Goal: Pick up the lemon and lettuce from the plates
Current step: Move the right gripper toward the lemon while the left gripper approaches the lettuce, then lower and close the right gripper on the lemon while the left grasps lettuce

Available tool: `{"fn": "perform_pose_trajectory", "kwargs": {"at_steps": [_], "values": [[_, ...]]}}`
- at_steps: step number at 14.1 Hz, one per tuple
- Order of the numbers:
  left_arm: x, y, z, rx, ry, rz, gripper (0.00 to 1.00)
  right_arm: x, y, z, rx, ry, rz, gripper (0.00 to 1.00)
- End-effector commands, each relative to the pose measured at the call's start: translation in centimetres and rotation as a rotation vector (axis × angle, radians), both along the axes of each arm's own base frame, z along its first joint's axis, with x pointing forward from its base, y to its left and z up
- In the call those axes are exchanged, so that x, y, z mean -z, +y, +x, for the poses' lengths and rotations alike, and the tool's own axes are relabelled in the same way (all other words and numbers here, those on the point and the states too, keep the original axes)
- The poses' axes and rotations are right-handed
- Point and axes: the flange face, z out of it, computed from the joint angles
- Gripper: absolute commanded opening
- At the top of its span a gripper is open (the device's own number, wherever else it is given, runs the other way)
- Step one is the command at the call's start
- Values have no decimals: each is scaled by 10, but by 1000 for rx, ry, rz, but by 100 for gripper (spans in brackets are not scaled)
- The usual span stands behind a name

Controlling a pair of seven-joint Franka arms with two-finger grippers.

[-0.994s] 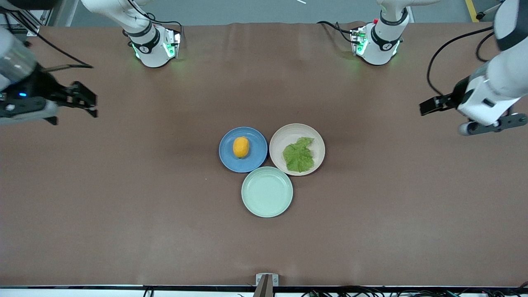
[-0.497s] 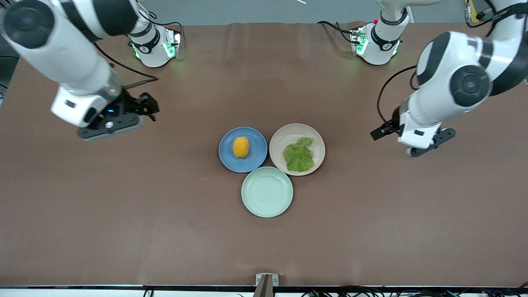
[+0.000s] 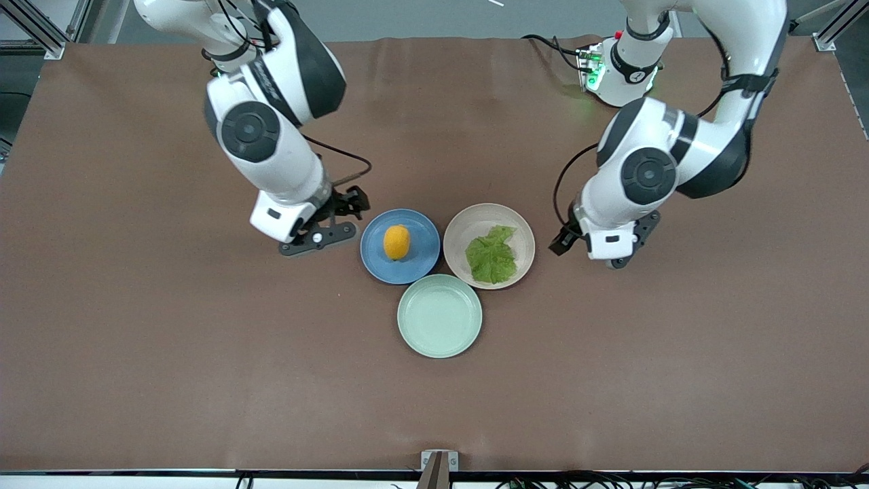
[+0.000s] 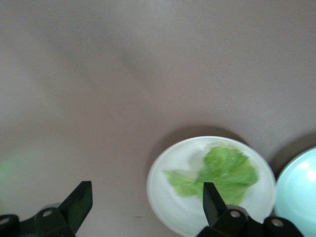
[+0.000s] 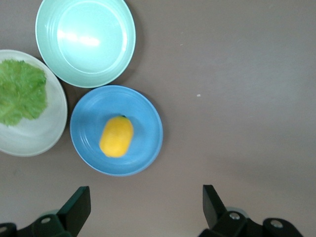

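**Brown Cloth, Grey Floor: Where I Work**

My table (image 3: 136,353) fills nearly everything I can see, covered edge to edge in a matte brown cloth. The cloth lies smooth except for faint upright creases (image 3: 434,61) toward twelve o'clock. Past that edge runs a strip of grey floor (image 3: 421,17). Aluminium frame struts slant in at eleven o'clock (image 3: 34,24) and one o'clock (image 3: 831,27). At six o'clock a small metal bracket (image 3: 438,462) sits on the table's rim, with black cables (image 3: 611,483) strung along a white ledge below it. The light is even and comes from overhead, leaving only soft shadows.

brown table (image 3: 170,339), blue plate (image 3: 419,234), beige plate (image 3: 468,224), mint-green plate (image 3: 439,316)
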Motion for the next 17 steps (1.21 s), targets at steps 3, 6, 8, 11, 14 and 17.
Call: {"fn": "perform_pose_trajectory", "kwargs": {"at_steps": [3,6,8,11,14,17], "values": [[62,-53,-20,-240,-30,9,95,94,41,-53,169,-32,0,100],[90,-68,-21,-407,-68,2,92,137,53,-59,191,-20,-31,100],[107,-82,-25,-473,-83,-8,89,156,59,-61,205,-28,-35,100],[134,-87,-29,-514,-116,43,78,176,61,-60,213,-38,-35,100],[152,-93,-33,-512,-122,50,71,186,61,-59,257,-15,-8,100],[161,-96,-33,-513,-122,35,64,202,62,-58,277,-18,5,100]]}}
